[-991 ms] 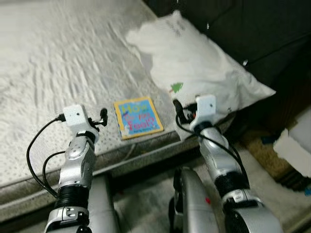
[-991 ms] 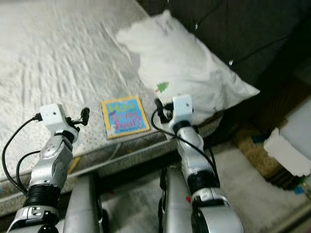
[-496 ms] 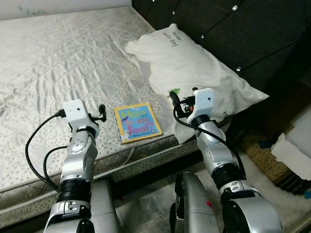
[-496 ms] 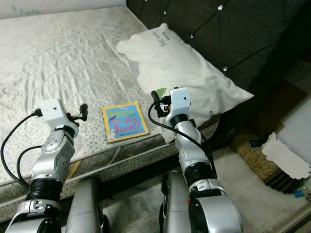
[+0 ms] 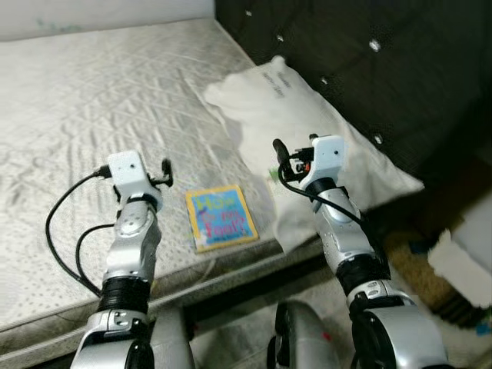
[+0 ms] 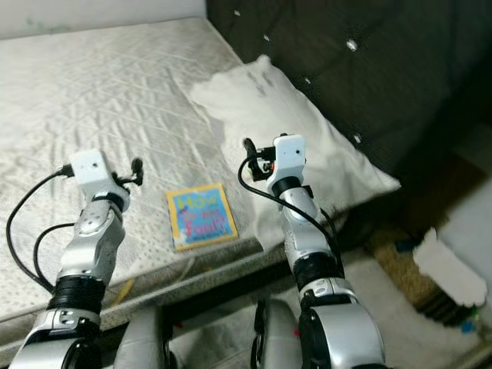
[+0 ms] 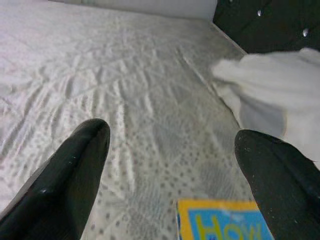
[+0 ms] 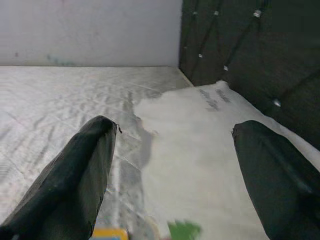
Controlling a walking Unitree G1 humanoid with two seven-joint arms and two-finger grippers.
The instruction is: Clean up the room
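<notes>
A small picture book (image 5: 222, 217) with a yellow border and blue cover lies flat near the front edge of the bare mattress (image 5: 92, 108); its top corner shows in the left wrist view as the book (image 7: 225, 222). A white pillow (image 5: 307, 131) lies at the headboard end, just right of the book. My left gripper (image 7: 170, 170) is open, held above the mattress left of the book. My right gripper (image 8: 175, 170) is open, raised over the pillow's near side. Neither holds anything.
A dark tufted headboard (image 5: 369, 61) runs along the right. Beyond the bed's right corner, on the floor, lie white crumpled paper (image 5: 461, 265) and a brownish mat (image 5: 403, 246). A white wall (image 8: 90, 30) stands at the far end of the mattress.
The view has shifted, so the bed sits lower and closer. Both arms have risen and reached further over the mattress; the right gripper has moved up over the pillow. The book lies unmoved.
</notes>
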